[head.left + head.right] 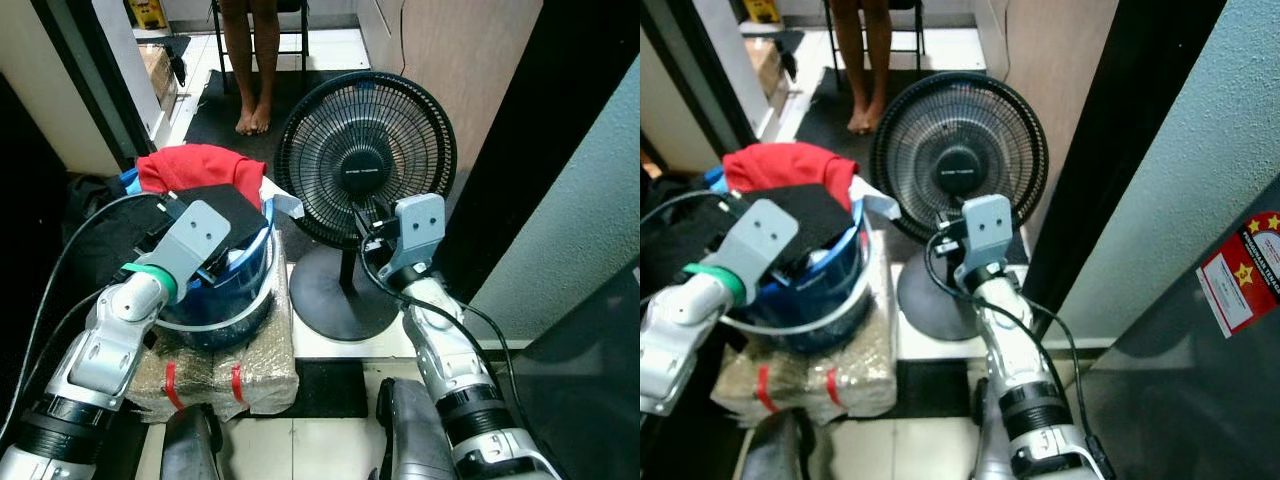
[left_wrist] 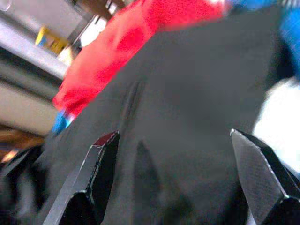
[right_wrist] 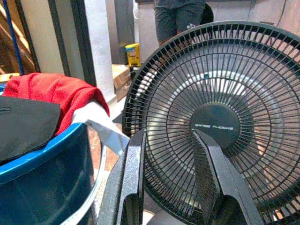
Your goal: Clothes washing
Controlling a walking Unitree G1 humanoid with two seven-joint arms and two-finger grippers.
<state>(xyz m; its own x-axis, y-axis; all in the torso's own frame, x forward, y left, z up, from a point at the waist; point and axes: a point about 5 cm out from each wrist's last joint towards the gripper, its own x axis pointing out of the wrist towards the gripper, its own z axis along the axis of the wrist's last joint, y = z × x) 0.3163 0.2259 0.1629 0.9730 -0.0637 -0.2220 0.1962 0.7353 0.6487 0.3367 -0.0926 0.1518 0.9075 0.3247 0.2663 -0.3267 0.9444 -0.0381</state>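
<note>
Left gripper [image 2: 171,178], fingers spread over black garment [image 1: 228,212] in blue plastic bucket [image 1: 245,300], right gripper [image 3: 171,178], fingers parted, facing black pedestal fan [image 1: 365,160]

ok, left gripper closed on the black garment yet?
No. In the left wrist view the left gripper has its fingers spread wide apart above the black garment, with cloth visible between them.

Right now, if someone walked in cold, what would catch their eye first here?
Probably the big black floor fan, standing straight ahead on its round base. To its left, a blue laundry basket sits on wrapped bundles, piled with a red garment and a black garment. The left gripper hangs open over the black one, and the right gripper points open at the fan.
</note>
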